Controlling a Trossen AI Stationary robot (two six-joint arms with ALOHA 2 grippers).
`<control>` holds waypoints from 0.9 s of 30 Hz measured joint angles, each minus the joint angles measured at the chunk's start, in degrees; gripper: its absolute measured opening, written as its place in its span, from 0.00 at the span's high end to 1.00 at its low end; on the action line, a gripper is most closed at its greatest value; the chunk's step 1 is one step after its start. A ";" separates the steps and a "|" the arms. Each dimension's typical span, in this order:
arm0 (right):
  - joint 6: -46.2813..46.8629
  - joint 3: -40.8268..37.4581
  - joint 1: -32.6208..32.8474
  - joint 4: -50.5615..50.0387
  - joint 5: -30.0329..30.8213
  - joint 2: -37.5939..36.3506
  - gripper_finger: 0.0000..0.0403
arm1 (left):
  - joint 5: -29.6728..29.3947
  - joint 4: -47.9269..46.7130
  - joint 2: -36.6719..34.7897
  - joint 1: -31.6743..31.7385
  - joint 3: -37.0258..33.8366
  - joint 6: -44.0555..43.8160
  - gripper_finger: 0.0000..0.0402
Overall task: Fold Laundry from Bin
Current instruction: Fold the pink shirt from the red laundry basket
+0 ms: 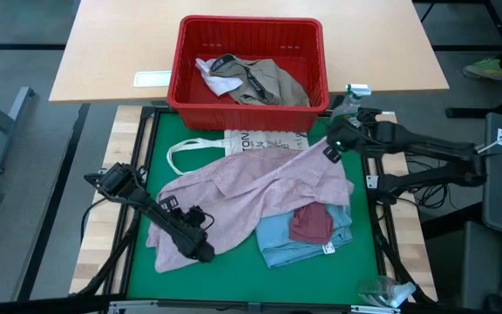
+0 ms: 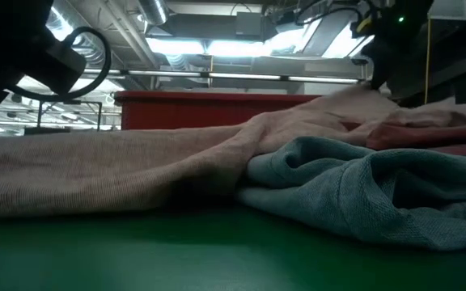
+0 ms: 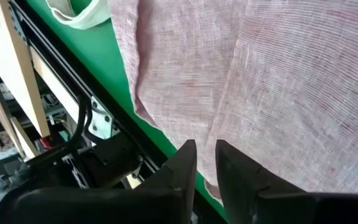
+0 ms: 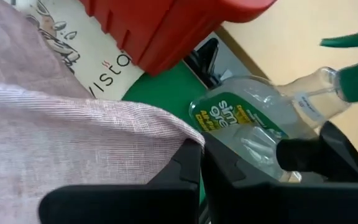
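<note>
A pale pink garment (image 1: 260, 187) lies spread on the green mat, partly over a light blue piece (image 1: 295, 244) and beside a maroon piece (image 1: 310, 222). The red bin (image 1: 251, 22) stands at the far edge and holds khaki-grey (image 1: 273, 83) and white (image 1: 212, 74) laundry. My left gripper (image 1: 206, 253) is at the pink garment's near left corner, its fingers (image 3: 188, 165) a little apart over the cloth's edge. My right gripper (image 1: 332, 150) is shut on the garment's far right corner. My left gripper slants down over the pink garment's near left edge (image 3: 213, 127); whether its tips touch the cloth I cannot tell. My right gripper pinches the pink garment's far right corner (image 4: 190, 135) between its two fingers, slanting down from the table's right. The corner is raised into a peak (image 2: 362, 93), and the rest lies on the mat.
A white printed tote bag (image 1: 264, 139) lies flat under the pink garment's far edge. A clear spray bottle (image 4: 247, 121) stands just beyond my right gripper, beside the bin's right corner. Another clear bottle (image 1: 382, 292) lies at the near right. Bare green mat (image 1: 234, 279) shows along the near edge.
</note>
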 joint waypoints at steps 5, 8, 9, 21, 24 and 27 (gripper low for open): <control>-3.34 0.00 -0.99 2.24 -1.46 2.63 0.99 | -0.37 0.10 0.00 0.03 0.00 -1.74 0.80; -3.72 0.00 -0.86 2.34 -1.73 3.83 0.99 | -0.55 0.17 0.00 0.09 0.00 -4.09 0.77; -3.72 0.00 -0.86 2.32 -1.75 4.16 0.99 | -0.58 0.31 0.00 0.07 0.00 -4.93 0.76; -3.72 0.00 -0.85 2.43 -1.77 5.77 0.98 | -3.42 8.84 0.00 0.09 0.07 -5.61 0.80; -3.74 0.00 -0.84 2.43 -1.76 5.77 0.92 | -3.41 9.44 0.00 0.09 0.07 -5.63 0.83; -3.95 0.00 -0.86 2.41 -1.77 5.77 0.82 | -3.43 10.64 0.00 0.09 0.07 -5.63 0.85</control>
